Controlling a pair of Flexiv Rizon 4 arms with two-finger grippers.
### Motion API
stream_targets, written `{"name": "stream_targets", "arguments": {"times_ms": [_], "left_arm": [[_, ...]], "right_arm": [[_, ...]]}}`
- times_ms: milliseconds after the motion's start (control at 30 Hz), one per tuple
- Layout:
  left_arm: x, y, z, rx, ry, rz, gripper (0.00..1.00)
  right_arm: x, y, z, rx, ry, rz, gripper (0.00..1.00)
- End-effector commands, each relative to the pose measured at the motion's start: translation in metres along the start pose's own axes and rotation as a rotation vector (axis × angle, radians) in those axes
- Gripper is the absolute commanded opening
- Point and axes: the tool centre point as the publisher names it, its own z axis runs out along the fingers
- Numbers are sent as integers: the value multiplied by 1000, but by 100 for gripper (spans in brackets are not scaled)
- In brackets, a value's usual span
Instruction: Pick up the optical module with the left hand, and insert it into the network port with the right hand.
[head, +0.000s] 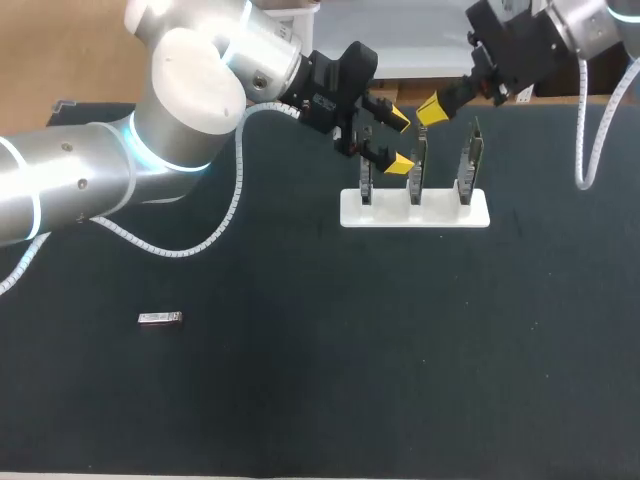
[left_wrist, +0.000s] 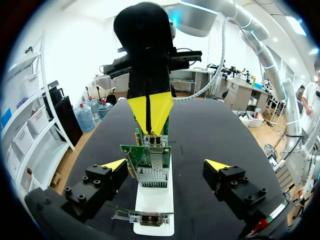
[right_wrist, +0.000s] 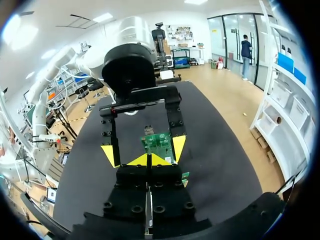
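Note:
The optical module (head: 160, 319), a small silver bar, lies flat on the dark mat at the front left, far from both grippers. Three green network cards stand upright in a white stand (head: 415, 210). My left gripper (head: 400, 140) is open, level with the middle card (head: 417, 165). In the left wrist view this gripper (left_wrist: 166, 164) has a card (left_wrist: 150, 160) between its fingers without touching it. My right gripper (head: 432, 110) is shut with nothing seen in it, just above and behind that card. Its joined yellow tips (left_wrist: 150, 112) face the left gripper. In the right wrist view, the right gripper (right_wrist: 149, 160) points at the card (right_wrist: 160, 142).
The white stand (left_wrist: 154, 205) runs under and ahead of my left gripper. The left arm (head: 180, 110) crosses the back left of the mat, with its white cable looping down onto the mat (head: 300, 380).

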Motion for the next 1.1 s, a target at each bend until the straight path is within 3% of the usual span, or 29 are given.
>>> {"name": "stream_targets", "arguments": {"times_ms": [33,767,1100], "left_arm": [[-1,2,0,5,5,-1,100],[-1,2,0,5,5,-1,100],[-1,2,0,5,5,-1,100]], "right_arm": [[2,-3,2,-3,9,5,0],[14,0,15,-10,20,37,0],[-6,0,-14,-4,-103,-30,0]]}}
